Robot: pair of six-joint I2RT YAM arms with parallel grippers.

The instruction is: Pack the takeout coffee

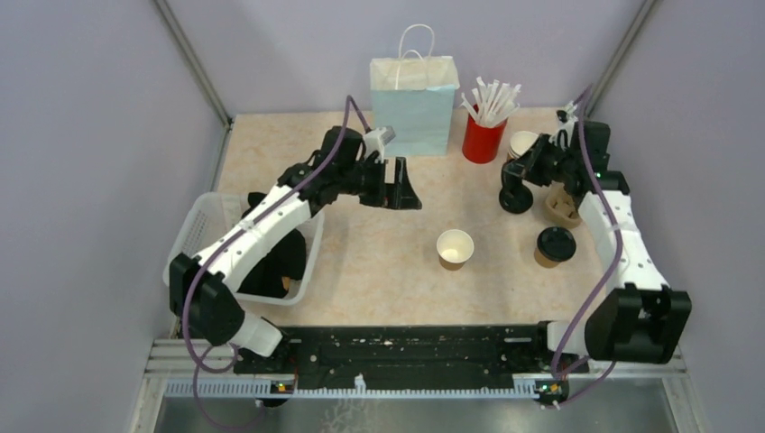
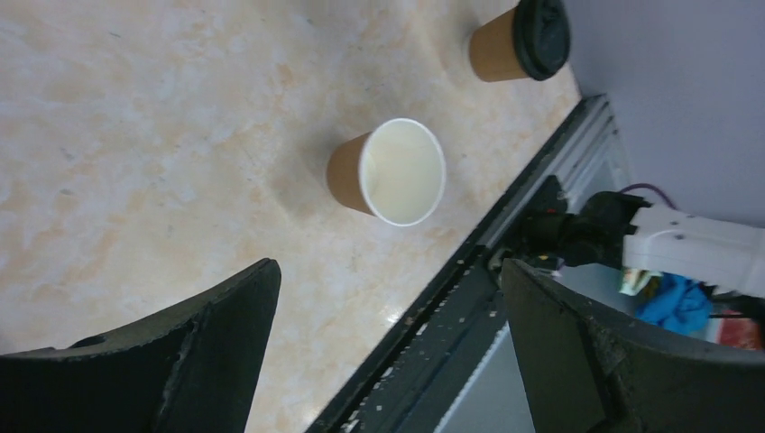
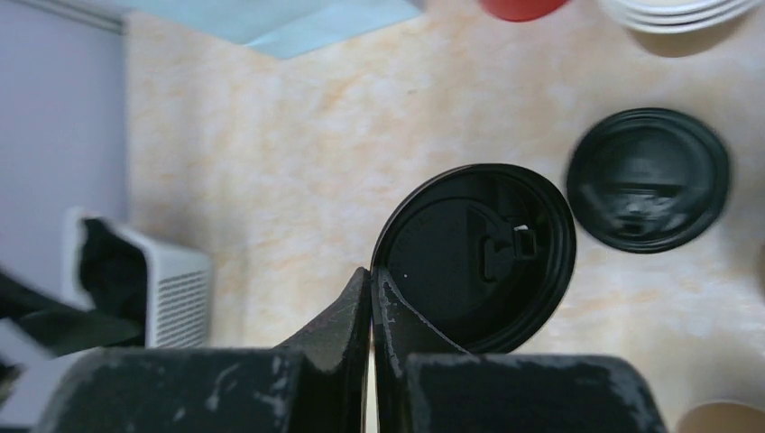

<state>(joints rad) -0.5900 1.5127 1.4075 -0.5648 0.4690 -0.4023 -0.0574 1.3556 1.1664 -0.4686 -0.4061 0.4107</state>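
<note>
An open kraft-paper cup (image 1: pixel 455 248), white inside, stands upright mid-table; it also shows in the left wrist view (image 2: pixel 388 171). A second cup with a black lid on it (image 1: pixel 554 245) stands to its right (image 2: pixel 523 41). My left gripper (image 1: pixel 401 185) hovers open and empty (image 2: pixel 388 267) behind and to the left of the open cup. My right gripper (image 1: pixel 519 185) is shut (image 3: pixel 371 271) on the rim of a loose black lid (image 3: pixel 474 257), held above the table. Another black lid (image 3: pixel 648 179) lies on the table beyond it.
The pale blue paper bag (image 1: pixel 415 104) stands at the back, with a red cup of white straws (image 1: pixel 484 135) to its right. A stack of cups (image 1: pixel 523 142) and a small tan container are near the right arm. A white basket (image 1: pixel 200 230) sits at the left.
</note>
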